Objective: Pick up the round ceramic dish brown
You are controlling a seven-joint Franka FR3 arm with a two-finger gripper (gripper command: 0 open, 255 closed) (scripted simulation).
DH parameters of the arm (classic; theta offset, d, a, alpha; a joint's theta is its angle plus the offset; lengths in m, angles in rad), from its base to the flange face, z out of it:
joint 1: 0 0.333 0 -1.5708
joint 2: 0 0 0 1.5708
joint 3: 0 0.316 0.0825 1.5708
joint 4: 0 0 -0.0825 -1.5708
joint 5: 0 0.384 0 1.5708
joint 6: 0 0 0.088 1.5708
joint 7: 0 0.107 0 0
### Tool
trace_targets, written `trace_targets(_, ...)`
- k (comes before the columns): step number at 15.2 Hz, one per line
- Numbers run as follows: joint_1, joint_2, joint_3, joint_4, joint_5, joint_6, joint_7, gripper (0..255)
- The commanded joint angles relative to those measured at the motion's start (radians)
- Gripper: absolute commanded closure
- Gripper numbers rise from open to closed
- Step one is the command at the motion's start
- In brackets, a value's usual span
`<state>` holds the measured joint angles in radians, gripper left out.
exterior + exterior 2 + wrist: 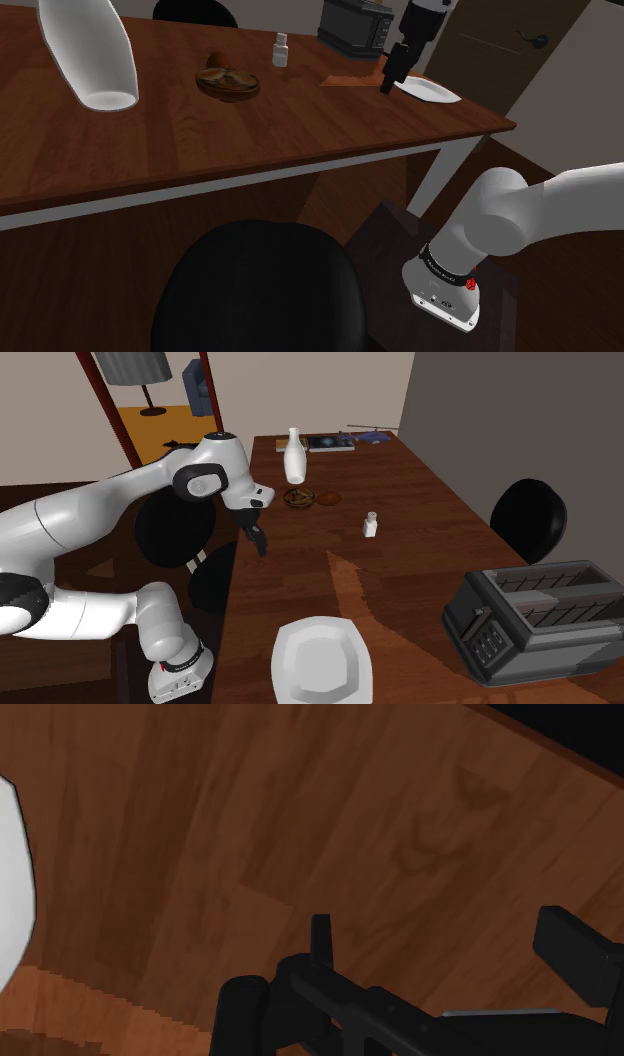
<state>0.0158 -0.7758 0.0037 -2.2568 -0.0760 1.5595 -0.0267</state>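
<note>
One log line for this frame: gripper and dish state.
stage: pre-grasp | gripper: open, empty, above table beside white plate | brown dish: on table, not held, well apart from gripper

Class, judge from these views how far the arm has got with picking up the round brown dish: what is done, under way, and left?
Done: nothing visible; the round brown dish sits untouched on the wooden table. In hand: the black gripper hangs open and empty over bare wood beside the white plate, well apart from the dish. Left, probably: cross to the dish, lower, close on its rim and lift.
</note>
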Motion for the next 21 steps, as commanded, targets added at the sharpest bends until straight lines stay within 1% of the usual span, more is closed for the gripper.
trace_targets(1,0.0,0.0,0.0,0.0,0.0,0.0,0.0,0)
trace_targets(6,-0.026,-0.073,0.07,-0.14,0.181,0.167,0.284,0)
trace_targets(12,-0.052,-0.096,0.197,-0.255,0.39,0.431,0.608,0)
trace_targets(17,-0.089,-0.047,0.335,-0.285,0.542,0.686,0.867,0)
trace_targets(21,-0.152,0.03,0.464,-0.261,0.63,0.892,1.076,0)
